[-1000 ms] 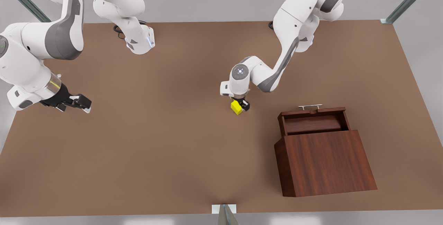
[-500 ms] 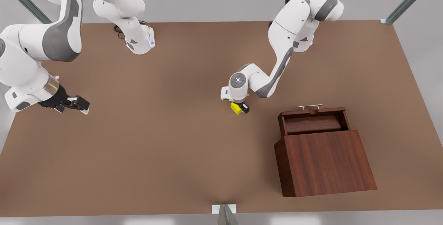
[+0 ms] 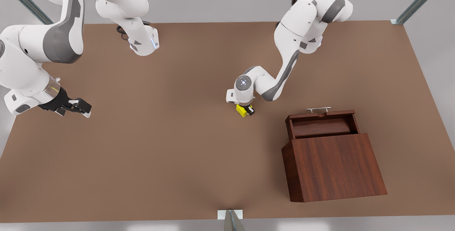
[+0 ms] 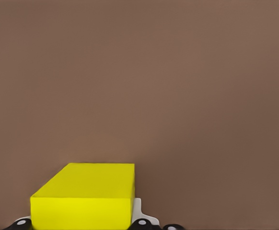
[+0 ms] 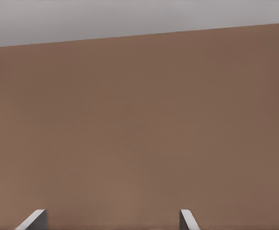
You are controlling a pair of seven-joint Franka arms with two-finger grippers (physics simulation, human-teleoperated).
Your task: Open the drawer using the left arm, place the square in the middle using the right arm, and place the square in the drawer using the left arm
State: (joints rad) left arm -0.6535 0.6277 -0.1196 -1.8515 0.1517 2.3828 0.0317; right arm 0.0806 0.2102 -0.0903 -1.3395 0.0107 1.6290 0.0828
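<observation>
My left arm (image 3: 284, 64) reaches from the far side of the plain matte brown desk (image 3: 170, 152), forearm angled down, wrist pointing straight at the surface near mid-desk. My left tool (image 3: 245, 111) is clamped on the small bright yellow cube (image 3: 242, 111); in the left wrist view the cube (image 4: 84, 196) sits between the black fingers (image 4: 142, 223), a white pad showing just beside it. Can't tell from the front view whether the cube touches the desk or hangs just above it. The cube is rotated relative to the desk edges, one corner toward the near edge. In the wrist view it reads wider than tall, long side across the finger gap.

My right arm (image 3: 39, 53) waits at the front view's left, elbow high, wrist tilted forward and down. My right tool (image 3: 84, 109) hovers over bare desk, spread wide with nothing in it; both fingertips (image 5: 34, 219) show well apart in the right wrist view.

The shallow dark reddish-brown wood-grain drawer (image 3: 321, 126) with thin silver bar handle (image 3: 318, 109) is pulled out of the box-shaped wooden cabinet (image 3: 334, 167), toward the far side. It's well apart from the cube, at the front view's right.
</observation>
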